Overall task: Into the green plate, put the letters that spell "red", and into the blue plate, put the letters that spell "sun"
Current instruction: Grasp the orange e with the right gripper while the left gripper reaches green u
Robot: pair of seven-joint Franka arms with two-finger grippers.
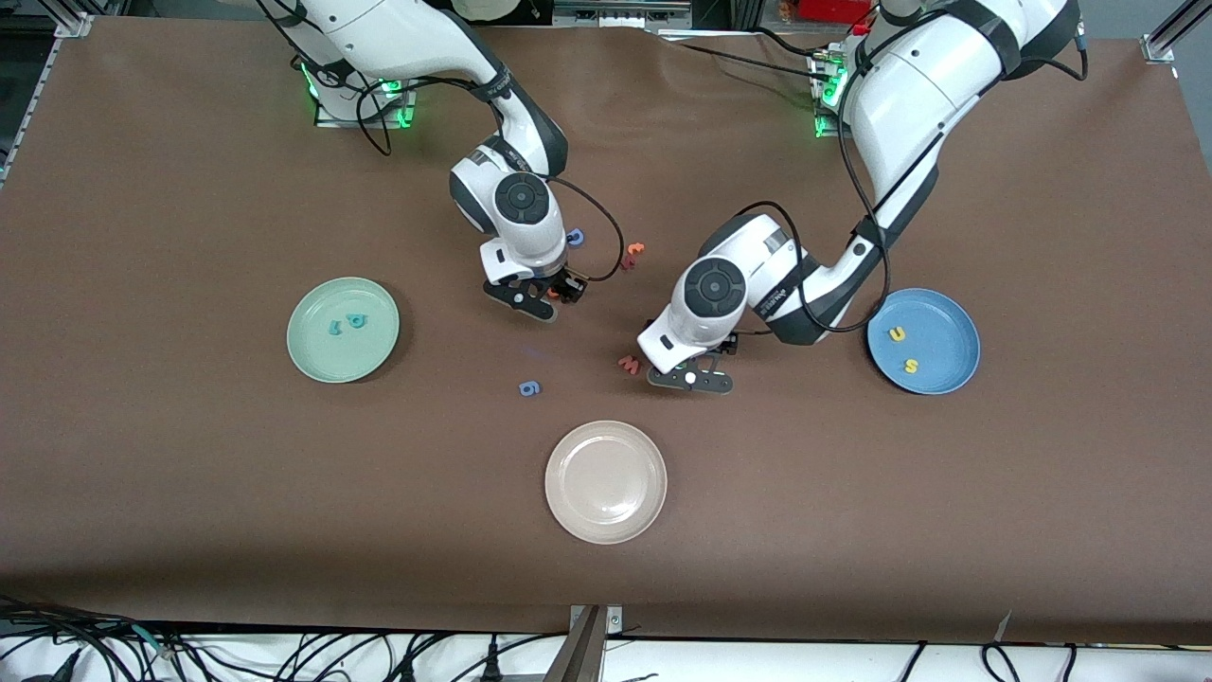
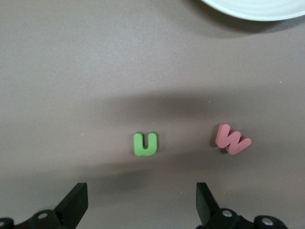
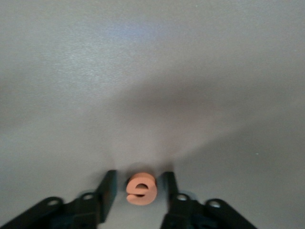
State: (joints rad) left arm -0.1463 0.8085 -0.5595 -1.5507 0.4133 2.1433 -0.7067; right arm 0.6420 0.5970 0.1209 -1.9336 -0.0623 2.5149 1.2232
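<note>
In the right wrist view the orange e [image 3: 141, 189] lies flat on the table. My right gripper [image 3: 139, 178] is down around it, jaws open, with a thin gap on each side of the letter. The green n [image 2: 145, 144] lies on the table just ahead of my open left gripper [image 2: 141, 198], which hangs low over the table. The green plate [image 1: 312, 355] holds two teal letters [image 1: 347, 323]. On the blue plate [image 1: 947, 327] lie the yellow u [image 1: 896, 333] and the yellow s [image 1: 911, 365]. In the front view my right gripper [image 1: 547, 296] and left gripper [image 1: 691, 379] cover the e and the n.
A pink w [image 2: 232, 139] lies beside the n, toward the right arm's end. A beige plate [image 1: 606, 516] sits nearest the front camera, and a blue g [image 1: 530, 387] lies on the table. A blue D [image 1: 575, 237], an orange letter [image 1: 636, 249] and a dark red one [image 1: 627, 263] lie between the arms.
</note>
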